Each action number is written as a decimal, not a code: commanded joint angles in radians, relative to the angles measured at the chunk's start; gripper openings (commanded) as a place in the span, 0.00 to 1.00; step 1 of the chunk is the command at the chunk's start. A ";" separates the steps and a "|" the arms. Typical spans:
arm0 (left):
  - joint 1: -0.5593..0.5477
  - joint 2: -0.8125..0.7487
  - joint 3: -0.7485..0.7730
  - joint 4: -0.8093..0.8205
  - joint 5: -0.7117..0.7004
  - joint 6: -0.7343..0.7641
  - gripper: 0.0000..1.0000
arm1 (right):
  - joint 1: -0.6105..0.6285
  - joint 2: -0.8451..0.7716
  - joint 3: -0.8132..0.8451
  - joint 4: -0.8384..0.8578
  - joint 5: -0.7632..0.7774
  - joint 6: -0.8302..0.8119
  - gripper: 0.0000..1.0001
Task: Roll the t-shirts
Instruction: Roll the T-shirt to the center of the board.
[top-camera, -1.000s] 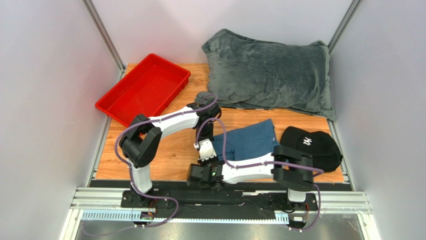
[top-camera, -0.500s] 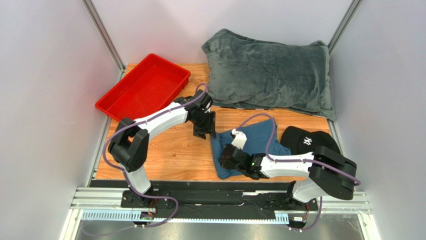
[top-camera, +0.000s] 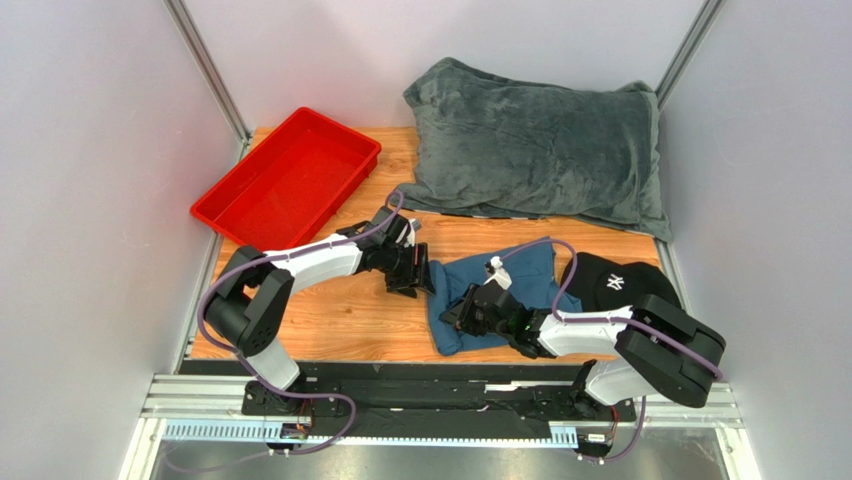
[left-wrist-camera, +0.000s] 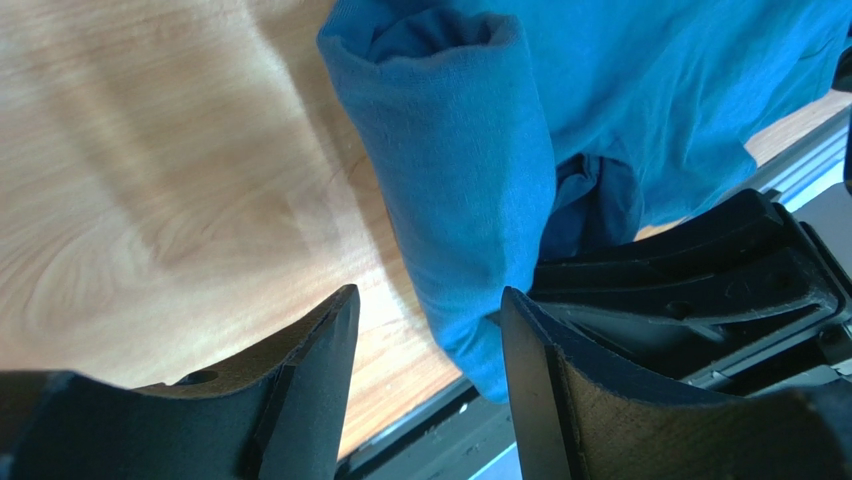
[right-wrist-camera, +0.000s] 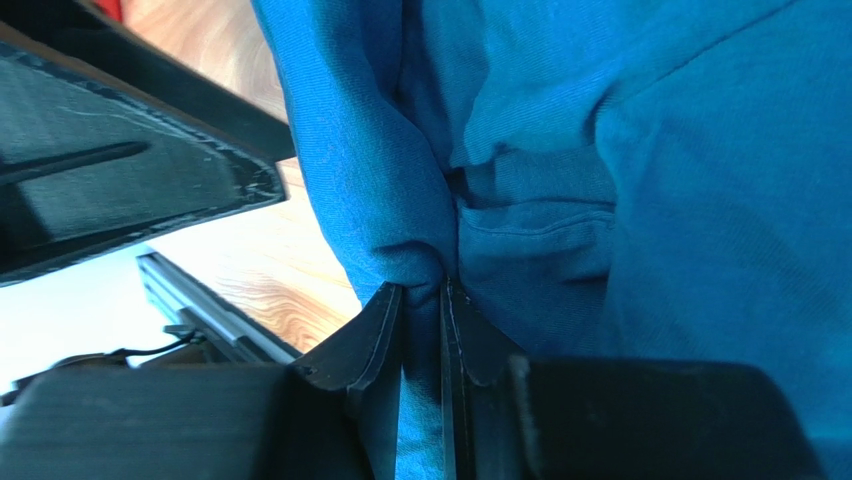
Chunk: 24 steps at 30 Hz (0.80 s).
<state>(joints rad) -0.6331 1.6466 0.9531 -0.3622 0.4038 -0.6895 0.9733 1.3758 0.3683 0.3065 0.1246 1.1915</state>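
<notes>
One t-shirt (top-camera: 515, 285), plain teal-blue, lies on the wooden table (top-camera: 330, 315) right of centre, between two grippers, one on each arm. Just right of it, touching its edge, is one black cap (top-camera: 625, 290). Farther back are one red tray (top-camera: 290, 180) at the left and one grey plush blanket (top-camera: 540, 150) against the rear wall. A second ago the shirt lay flatter and both grippers met at its near-left corner by the table's front edge. Since then the cloth has bunched, its left edge turned over into a loose fold. The right arm has drawn in from its long leftward reach, and the left arm has gone up toward the blanket and come back down. The right gripper (right-wrist-camera: 422, 298) now sits low over the shirt's near-left part, its forearm lying along the front of the table, jaws clamped on a ridge of the teal cloth. The left gripper (left-wrist-camera: 425, 300) reaches rightward from a bent elbow to the shirt's left edge, jaws spread apart and holding nothing, the folded edge just ahead of them.
</notes>
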 joint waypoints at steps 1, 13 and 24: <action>0.000 0.031 -0.026 0.204 0.055 -0.016 0.64 | -0.022 0.042 -0.049 0.020 -0.065 0.045 0.18; -0.004 0.107 -0.068 0.322 -0.043 -0.096 0.44 | -0.048 0.034 -0.066 0.022 -0.089 0.049 0.16; -0.048 0.013 0.036 -0.085 -0.246 -0.136 0.00 | 0.094 -0.156 0.101 -0.430 0.208 -0.125 0.45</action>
<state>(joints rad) -0.6865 1.7012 0.9459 -0.2623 0.2707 -0.8181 1.0058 1.2785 0.4011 0.1162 0.1707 1.1545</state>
